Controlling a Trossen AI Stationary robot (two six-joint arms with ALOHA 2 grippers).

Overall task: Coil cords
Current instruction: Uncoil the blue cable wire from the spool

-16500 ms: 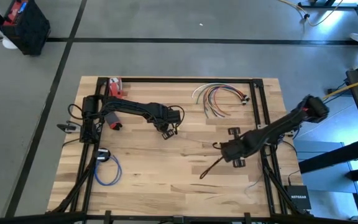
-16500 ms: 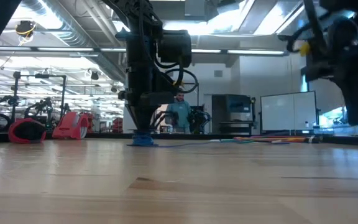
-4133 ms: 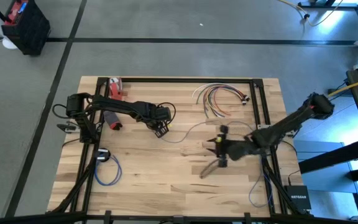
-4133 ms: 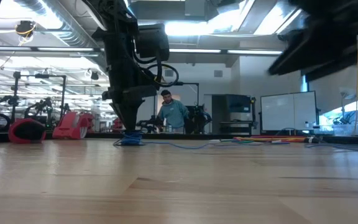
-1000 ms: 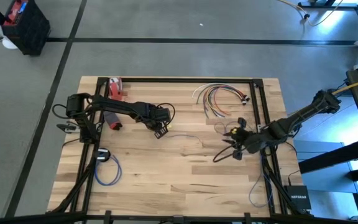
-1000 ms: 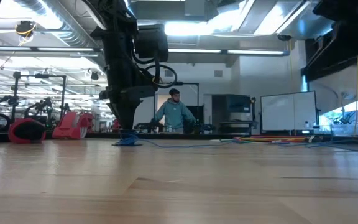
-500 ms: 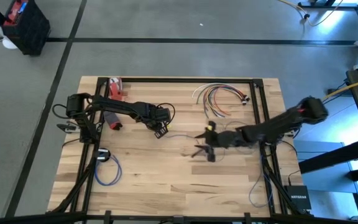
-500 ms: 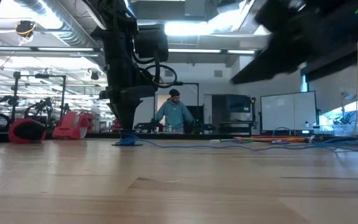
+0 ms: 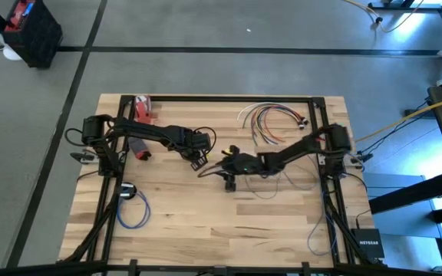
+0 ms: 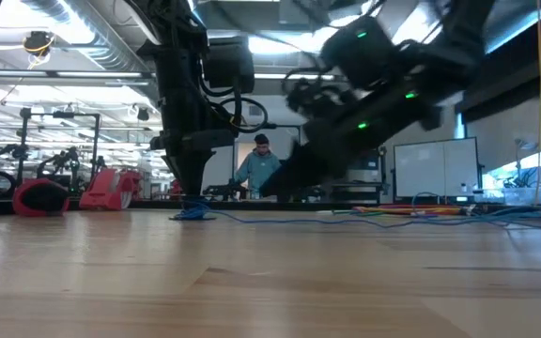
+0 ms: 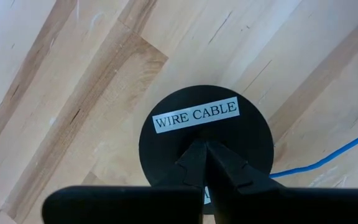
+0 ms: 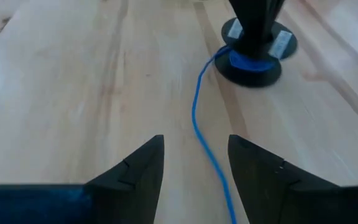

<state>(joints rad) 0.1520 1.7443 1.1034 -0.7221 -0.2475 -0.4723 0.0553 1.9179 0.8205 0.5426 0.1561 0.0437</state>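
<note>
Blue, thin and flexible, the cord (image 12: 199, 118) I am working on runs across the middle of the pale butcher-block wooden bench (image 9: 206, 222), from a round black plastic spool disc (image 11: 206, 140) labelled "WIRE CABLE" toward my right arm. My left gripper (image 9: 199, 160) stands straight down on that disc, a little left of the bench's centre, and its two dark fingers (image 11: 213, 167) are clenched together on the disc's middle post; a few blue turns already show around the spool's base in the right wrist view. My right gripper (image 9: 229, 170) reaches in from the right edge and hangs just beside the left one, low over the wood, with its fingers (image 12: 135, 171) partly open; the blue cord lies on the bench between them, touching neither as far as I can tell.

Near the back edge, right of centre, lies a loose fan of thin cords (image 9: 267, 121) in white, orange and red. At the left edge, toward the front corner, a second blue cord (image 9: 146, 218) sits in a rough loop beside another small black disc (image 9: 126, 191). A red and black tool (image 9: 140, 107) rests at the back left corner. From table height I see a person in a teal top (image 10: 256, 169) standing in the room behind, well apart from the arms, though the right arm blurs much of that view.
</note>
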